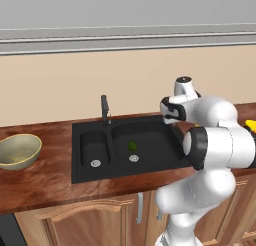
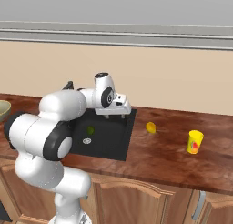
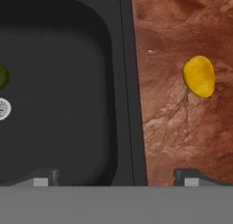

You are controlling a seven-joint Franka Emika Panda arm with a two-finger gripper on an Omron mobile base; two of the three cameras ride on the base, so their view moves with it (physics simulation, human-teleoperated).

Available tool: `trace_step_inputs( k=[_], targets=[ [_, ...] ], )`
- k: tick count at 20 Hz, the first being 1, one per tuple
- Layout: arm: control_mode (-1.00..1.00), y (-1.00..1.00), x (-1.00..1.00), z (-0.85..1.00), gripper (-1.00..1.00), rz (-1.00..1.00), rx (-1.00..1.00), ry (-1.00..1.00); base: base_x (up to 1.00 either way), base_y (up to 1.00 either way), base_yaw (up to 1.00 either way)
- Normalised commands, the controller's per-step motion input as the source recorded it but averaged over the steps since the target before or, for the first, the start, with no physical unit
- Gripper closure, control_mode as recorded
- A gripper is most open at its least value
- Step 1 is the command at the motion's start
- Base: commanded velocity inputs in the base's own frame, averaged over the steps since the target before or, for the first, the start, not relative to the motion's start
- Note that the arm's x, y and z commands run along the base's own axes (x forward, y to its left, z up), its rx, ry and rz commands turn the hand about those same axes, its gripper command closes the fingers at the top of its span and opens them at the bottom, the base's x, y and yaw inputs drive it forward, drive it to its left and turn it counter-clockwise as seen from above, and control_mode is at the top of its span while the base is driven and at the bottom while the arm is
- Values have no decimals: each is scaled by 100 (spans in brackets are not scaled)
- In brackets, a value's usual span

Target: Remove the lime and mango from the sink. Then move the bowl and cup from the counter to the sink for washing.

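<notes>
Cabinets [image 1: 100,217] of light wood stood nearest the cameras, under a glossy reddish-brown counter [image 2: 164,161] that carried a black double-basin sink [image 1: 95,172]. Above the sink's right-hand rim, the white arm's gripper [image 2: 114,113] hung with its jaws spread wide and nothing between them; in the hand view its two light grey fingertips [image 3: 43,177] straddled the rim, one over the large basin and the other over the wood.

Inside the large basin, the lime [image 1: 132,146] lay just behind the round silver drain [image 1: 133,158], near the basin's middle. A second drain [image 1: 95,163] sat in the smaller basin to the left.

On the counter, the mango [image 2: 150,127] rested to the right of the sink, out of the basin and apart from its edge; the hand view showed it as a yellow-orange oval on the wood grain, ahead of the gripper and free of it. Farther right along the counter, the yellow cup [image 2: 195,142] with its red-orange mark stood upright, well apart from the mango.

At the opposite end, left of the sink, the olive-tan bowl [image 1: 18,151] sat upright on the counter, its pale speckled inside showing.

Behind the basins, the dark faucet [image 1: 105,109] rose at the sink's back edge, with a plain beige wall [image 1: 75,75] beyond it.
</notes>
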Motion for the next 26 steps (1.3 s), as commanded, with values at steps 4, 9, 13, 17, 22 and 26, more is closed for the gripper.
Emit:
trace_step_inputs(
  k=[4,9,13,17,22,26],
  targets=[
    [-100,32,-2,0,-100,-4,0,-1,0,0,0],
    [-100,32,-1,-1,-100,-5,0,0,0,0,0],
    [-100,32,0,-1,-100,-3,1,0,0,0,0],
    [-100,29,0,-1,-100,-1,4,0,0,0,0],
    [-100,26,0,-2,-100,0,9,0,0,0,0],
    [-100,23,1,-3,-100,0,12,0,0,0,0]
  ],
)
